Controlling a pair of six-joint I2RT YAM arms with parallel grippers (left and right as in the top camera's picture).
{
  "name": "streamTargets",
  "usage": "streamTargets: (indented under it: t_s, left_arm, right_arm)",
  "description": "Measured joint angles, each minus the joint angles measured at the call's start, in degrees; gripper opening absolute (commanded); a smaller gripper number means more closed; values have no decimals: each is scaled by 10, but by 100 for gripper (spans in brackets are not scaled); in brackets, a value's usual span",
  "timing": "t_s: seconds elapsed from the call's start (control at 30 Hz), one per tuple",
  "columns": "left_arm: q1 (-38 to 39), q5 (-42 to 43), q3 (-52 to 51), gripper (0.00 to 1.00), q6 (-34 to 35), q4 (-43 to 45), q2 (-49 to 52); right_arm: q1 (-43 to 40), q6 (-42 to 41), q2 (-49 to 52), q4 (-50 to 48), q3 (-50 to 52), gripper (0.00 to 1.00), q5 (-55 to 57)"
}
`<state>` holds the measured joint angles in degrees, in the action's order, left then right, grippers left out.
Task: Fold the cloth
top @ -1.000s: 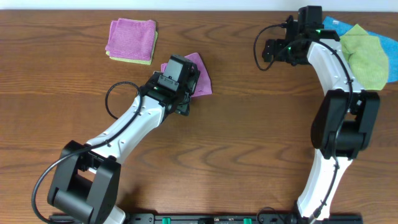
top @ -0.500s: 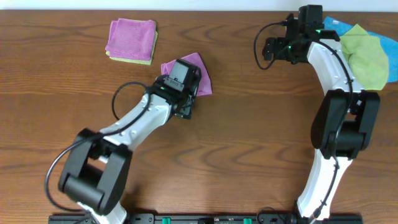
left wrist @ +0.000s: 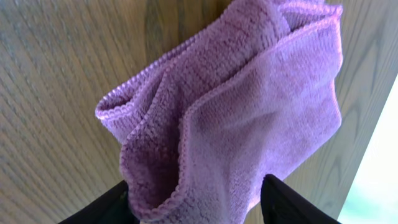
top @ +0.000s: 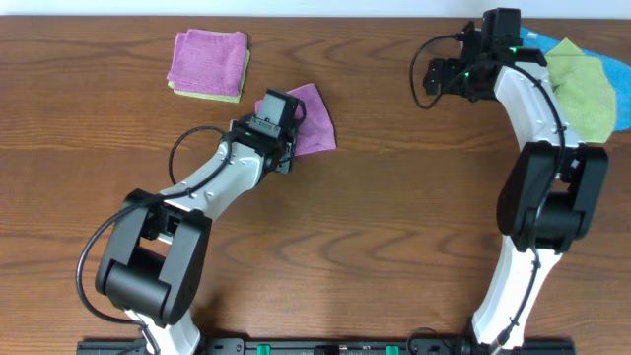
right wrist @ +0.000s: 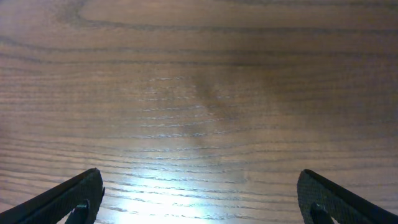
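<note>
The purple cloth [top: 315, 123] lies on the wooden table, folded over, just right of my left gripper [top: 288, 120]. In the left wrist view the cloth [left wrist: 249, 118] fills the middle of the frame, with a looped folded edge at the left. My left gripper [left wrist: 196, 208] is open, one black finger [left wrist: 109, 208] on each side of the cloth's near edge. My right gripper [top: 436, 79] is open and empty over bare wood at the far right of the table; its view [right wrist: 199, 199] holds only table.
A stack of folded cloths [top: 209, 61], pink on yellow-green, lies at the back left. A loose green cloth [top: 582, 87] lies over a blue one [top: 619, 94] at the back right edge, behind the right arm.
My left gripper has shifted down and slightly to the left along the purple cloth. The right gripper has moved slightly to the right. The cloth lies about where it was.
</note>
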<state>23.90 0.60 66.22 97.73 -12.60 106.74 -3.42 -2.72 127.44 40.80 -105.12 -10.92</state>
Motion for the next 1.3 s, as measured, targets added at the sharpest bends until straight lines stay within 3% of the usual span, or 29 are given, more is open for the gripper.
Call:
streamTargets:
  t_s: [0.03, 0.17, 0.27, 0.37, 0.5, 0.67, 1.3]
  left_arm:
    - [-1, 0, 0, 36, 3, 0, 0]
    - [-1, -2, 0, 40, 0, 0, 0]
    - [-1, -2, 0, 22, 1, 0, 0]
    - [-1, -4, 0, 12, -2, 0, 0]
    - [-1, -6, 0, 6, 1, 0, 0]
    - [-1, -6, 0, 6, -9, -1, 0]
    - [-9, -28, 0, 6, -149, 7, 0]
  right_arm:
    - [0, 0, 0, 0, 0, 99, 0]
    - [0, 0, 0, -2, 0, 99, 0]
    - [0, 0, 0, -2, 0, 99, 0]
    - [0, 0, 0, -2, 0, 99, 0]
    - [0, 0, 0, -2, 0, 99, 0]
    - [0, 0, 0, -2, 0, 99, 0]
    - [0, 0, 0, -2, 0, 99, 0]
